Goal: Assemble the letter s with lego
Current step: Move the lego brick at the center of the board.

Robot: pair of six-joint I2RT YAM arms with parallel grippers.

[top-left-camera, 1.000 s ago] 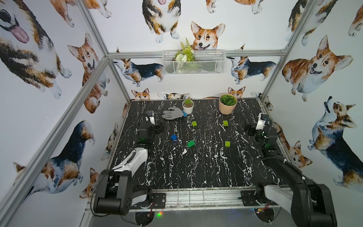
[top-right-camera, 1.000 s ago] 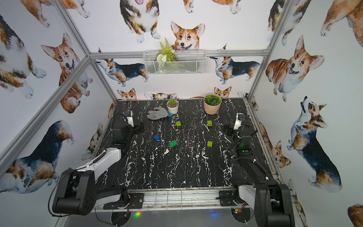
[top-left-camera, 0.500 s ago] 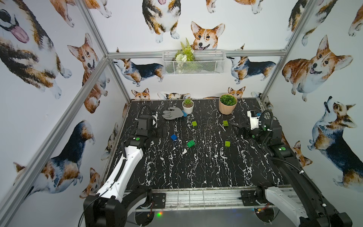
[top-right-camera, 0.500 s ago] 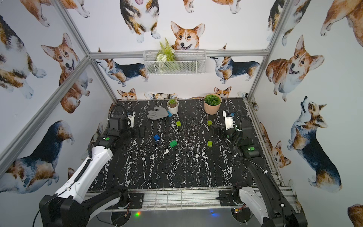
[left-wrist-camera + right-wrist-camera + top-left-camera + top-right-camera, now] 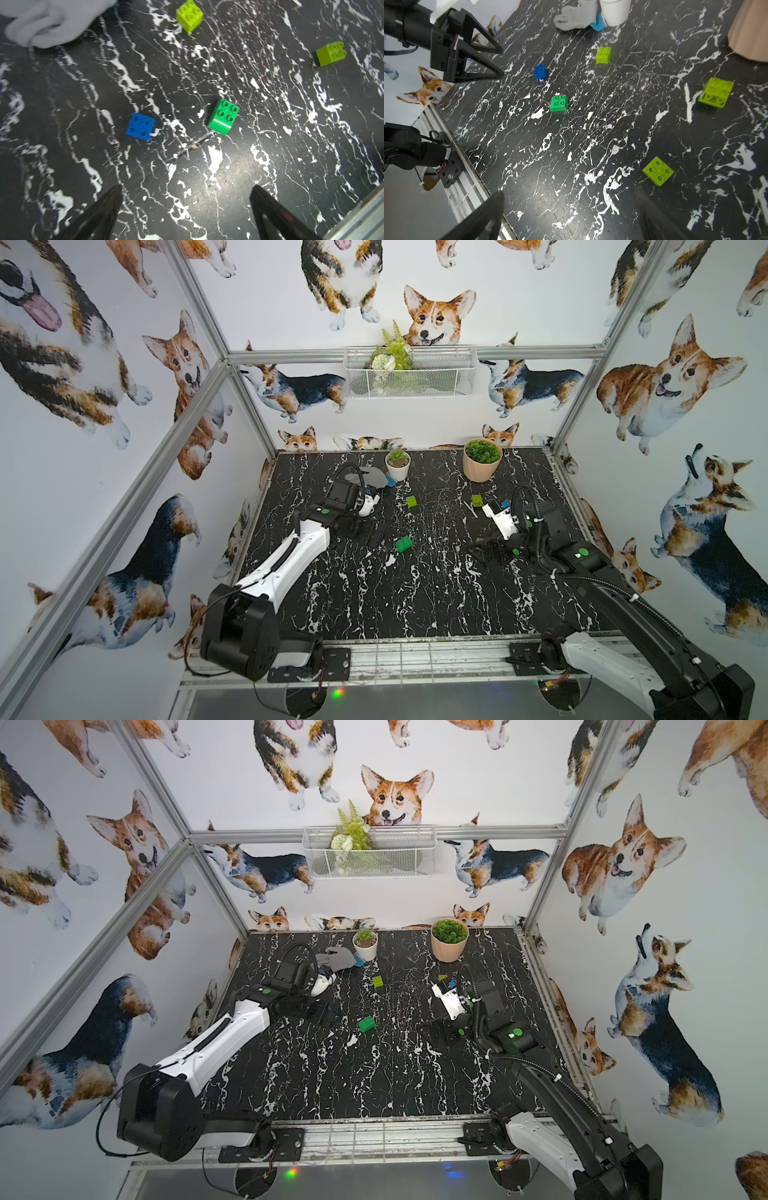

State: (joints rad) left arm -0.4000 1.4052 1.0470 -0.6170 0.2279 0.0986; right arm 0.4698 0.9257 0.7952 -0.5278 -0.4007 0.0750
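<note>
The black table top (image 5: 415,605) is a flat, faintly glossy slab with a marble pattern of white veins and flecks. On it the lego (image 5: 559,103) lies as five small blocks of smooth, shiny plastic, each squarish with four round studs set two by two; each lies singly, joined to none.

The blue brick (image 5: 141,126) and the dark green brick (image 5: 223,116) sit studs up, near each other but apart, about mid-table on the left arm's side; the first lime-green brick (image 5: 411,501) stands farther back, between them and the small white round pot (image 5: 397,472) with its spiky plant; the second lime-green brick (image 5: 477,500) lies near the peach ribbed pot (image 5: 482,468) and looks tipped, its studs facing sideways in the right wrist view; the third lime-green brick (image 5: 658,170) lies studs up, closest to the right arm's fingers, hidden under that arm in both top views.

A soft grey knitted glove (image 5: 577,17) with a blue cuff lies crumpled, its cuff against the white pot.

The left gripper (image 5: 187,187), two black pointed fingers, is spread wide and grasps nothing, poised above the table near the blue brick; the right gripper (image 5: 570,192) is likewise spread to its full width, empty, above bare marble.
</note>
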